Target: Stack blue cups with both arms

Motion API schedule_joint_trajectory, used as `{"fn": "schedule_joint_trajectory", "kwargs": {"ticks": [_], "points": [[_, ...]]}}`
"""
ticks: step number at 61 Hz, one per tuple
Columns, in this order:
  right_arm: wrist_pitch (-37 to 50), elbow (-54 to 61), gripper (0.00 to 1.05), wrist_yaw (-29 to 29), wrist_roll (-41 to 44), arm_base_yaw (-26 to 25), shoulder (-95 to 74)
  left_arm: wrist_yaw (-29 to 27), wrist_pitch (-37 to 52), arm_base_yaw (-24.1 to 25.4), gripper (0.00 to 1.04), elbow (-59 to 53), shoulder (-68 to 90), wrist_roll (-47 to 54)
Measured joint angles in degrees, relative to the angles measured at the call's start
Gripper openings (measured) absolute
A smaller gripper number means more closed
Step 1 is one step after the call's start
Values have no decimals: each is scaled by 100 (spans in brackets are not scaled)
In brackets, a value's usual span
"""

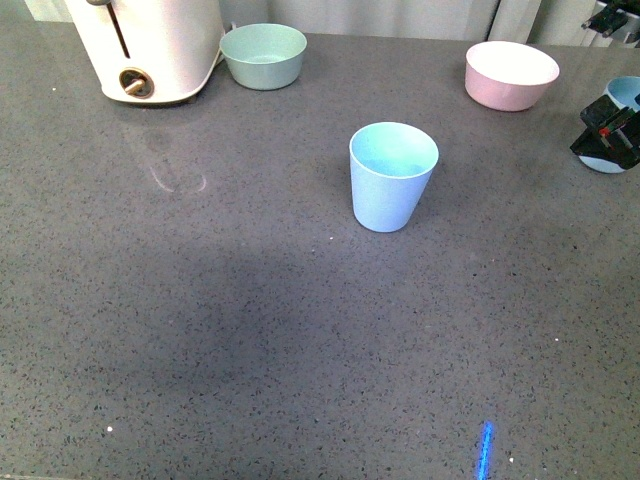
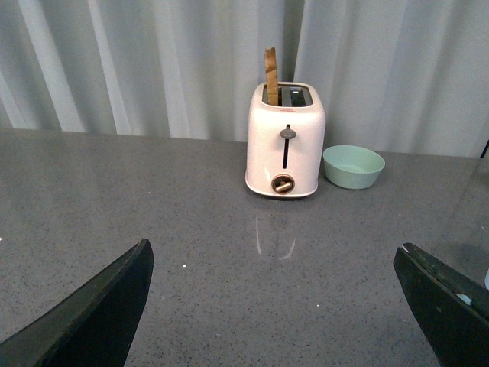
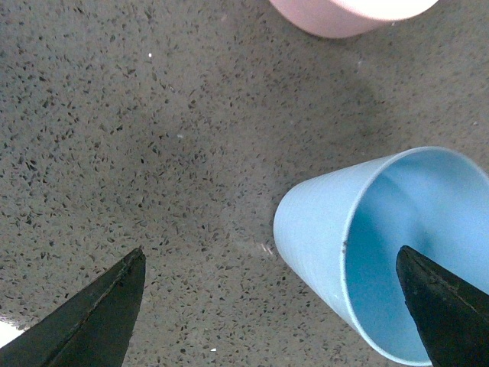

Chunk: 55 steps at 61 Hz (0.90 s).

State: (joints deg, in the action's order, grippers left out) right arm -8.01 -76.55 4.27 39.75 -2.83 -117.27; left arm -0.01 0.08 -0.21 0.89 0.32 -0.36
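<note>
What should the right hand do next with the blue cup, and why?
Probably close the right gripper on the blue cup. Its jaws stand open with the cup's wall between them, and it holds nothing yet.

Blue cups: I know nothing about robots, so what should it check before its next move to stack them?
1. Middle cup upright, empty, standing alone: ok.
2. Second cup near the right gripper: ok, its wall lies between the fingers.
3. Right gripper holding that cup: not ok, jaws wide open.
4. Left gripper free: ok, open and empty.
5. Left gripper at the middle cup: not ok; its camera faces the toaster and green bowl.
6. Pink bowl clear of both cups: ok, it stands apart.
</note>
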Motion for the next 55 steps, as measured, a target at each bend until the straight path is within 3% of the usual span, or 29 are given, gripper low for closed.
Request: {"fn": "schedule_joint_trajectory", "kwargs": {"ticks": [4,18,25,35,44,55], "points": [[-11,-37,90,-24,-15,0,-76,2,0,0,96,0,0,0],[-177,-140,55,28,-170,-35,-166,0,0,0,96,0,0,0],[-352,-188,29,164,-334,-109,-166,0,0,0,96,0,0,0],[-446,-177,5,299,-459,-234,-136,2,0,0,96,0,0,0],[-522,-92,2,407,-476,-337,140,0,0,0,96,0,0,0],[-870,382,2,986,-433,-219,1080,0,0,0,96,0,0,0]]}}
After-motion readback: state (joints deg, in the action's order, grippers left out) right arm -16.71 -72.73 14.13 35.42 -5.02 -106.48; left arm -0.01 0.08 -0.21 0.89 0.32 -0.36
